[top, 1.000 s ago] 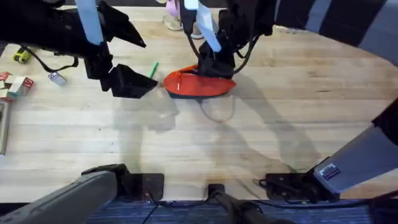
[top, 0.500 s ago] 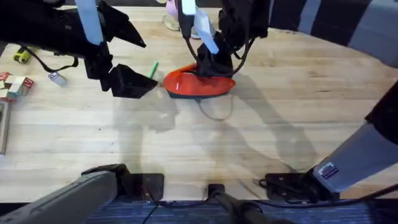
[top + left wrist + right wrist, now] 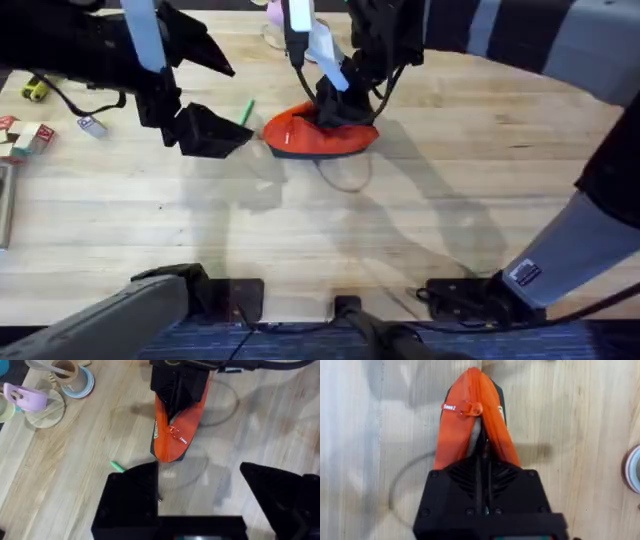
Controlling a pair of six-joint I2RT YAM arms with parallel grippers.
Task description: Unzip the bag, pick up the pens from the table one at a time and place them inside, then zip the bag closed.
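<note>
The orange-red bag (image 3: 318,138) lies on the table (image 3: 450,200) at the back middle, its zipper partly open (image 3: 474,442) and a red pull tag (image 3: 462,408) near its far end. My right gripper (image 3: 335,105) is shut, with its tips (image 3: 482,457) pressed into the bag's mouth; whatever lies between them is hidden. The light green pen (image 3: 246,110) lies left of the bag, and in the left wrist view the pen (image 3: 117,466) is half hidden behind a finger. My left gripper (image 3: 205,495) hangs open beside it (image 3: 210,132), holding nothing. The black pen is out of view.
The shadow of a thin cable loop (image 3: 345,178) lies in front of the bag. A purple cup (image 3: 25,397), a brown cup with a stick in it and a round coaster (image 3: 45,409) stand behind. At the far left are a yellow-and-black tool (image 3: 35,90) and small blocks (image 3: 25,135).
My right gripper has dipped a little lower at the bag. The left arm and the green pen have not moved.
</note>
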